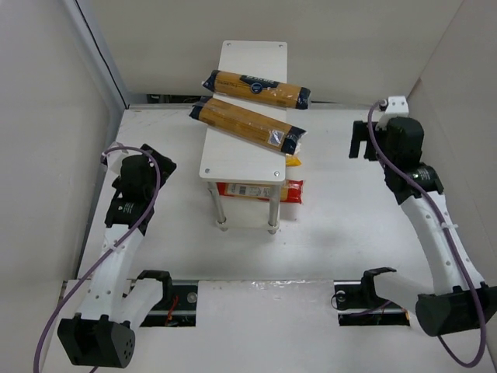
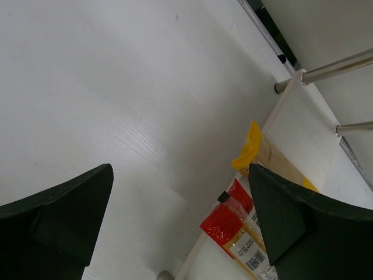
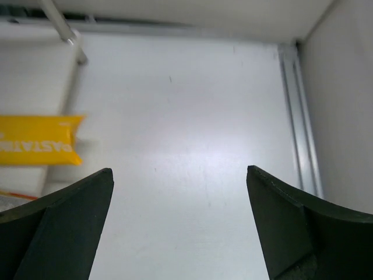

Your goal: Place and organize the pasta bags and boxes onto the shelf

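Left arm (image 1: 116,256), right arm (image 1: 439,233): same build. Long white link shells with small dark dots along them, black joint housings, and a blocky black motor at each base. Purple cable (image 1: 158,183) loops along the left arm, and a matching purple cable (image 1: 370,128) runs along the right. A white cap (image 1: 397,102) tops the right wrist. Jaws in the wrist views are dark, matte and wedge-shaped.

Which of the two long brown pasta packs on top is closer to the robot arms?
The more slanted brown pack, across the middle of the shelf's top board. The other brown pack lies behind it, farther back.
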Available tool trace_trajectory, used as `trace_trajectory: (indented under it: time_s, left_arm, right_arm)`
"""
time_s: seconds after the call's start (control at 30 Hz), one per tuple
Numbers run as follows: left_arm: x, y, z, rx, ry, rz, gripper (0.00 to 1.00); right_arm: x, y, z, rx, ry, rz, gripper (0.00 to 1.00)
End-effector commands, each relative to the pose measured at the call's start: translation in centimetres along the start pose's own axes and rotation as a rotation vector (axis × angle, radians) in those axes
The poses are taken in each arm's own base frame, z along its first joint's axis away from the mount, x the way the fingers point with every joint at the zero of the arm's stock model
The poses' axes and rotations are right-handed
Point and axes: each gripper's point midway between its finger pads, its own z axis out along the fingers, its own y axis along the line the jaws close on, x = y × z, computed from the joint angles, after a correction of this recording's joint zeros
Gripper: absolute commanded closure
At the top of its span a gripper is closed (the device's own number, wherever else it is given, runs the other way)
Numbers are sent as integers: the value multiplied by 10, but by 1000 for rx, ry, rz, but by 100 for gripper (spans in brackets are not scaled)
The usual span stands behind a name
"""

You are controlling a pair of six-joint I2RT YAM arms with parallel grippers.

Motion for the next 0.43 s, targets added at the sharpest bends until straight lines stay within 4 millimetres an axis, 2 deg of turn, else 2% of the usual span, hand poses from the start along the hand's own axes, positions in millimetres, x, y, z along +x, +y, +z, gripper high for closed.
trace_trajectory:
  time_s: [0.0,0.03,0.1,0.13,0.2,0.23,0.3,0.4]
  left_arm:
    - [-10,-10,-4,37,-23,-25,0]
    - [-8,-11,-5,44,-15,-25,0]
    - [1,-8,-3,46,15,-19,0]
    - [-3,-16,-3,77,3,-28,0]
    - [8,-12,0,82,31,-9,0]
    - [7,-14,0,89,26,-22,0]
    - [15,-11,3,95,43,-20,0]
    - [14,-15,3,110,42,-22,0]
  right_arm:
    - [35,-16,14,56,-3,215,0]
    - [67,-14,19,43,50,215,0]
    - [79,-12,23,18,38,242,0]
    - [93,-11,23,18,53,241,0]
    - [100,-8,22,7,62,250,0]
    - [101,-8,20,6,57,251,0]
    - [95,-9,15,-5,21,207,0]
    - [91,-8,8,-15,0,208,0]
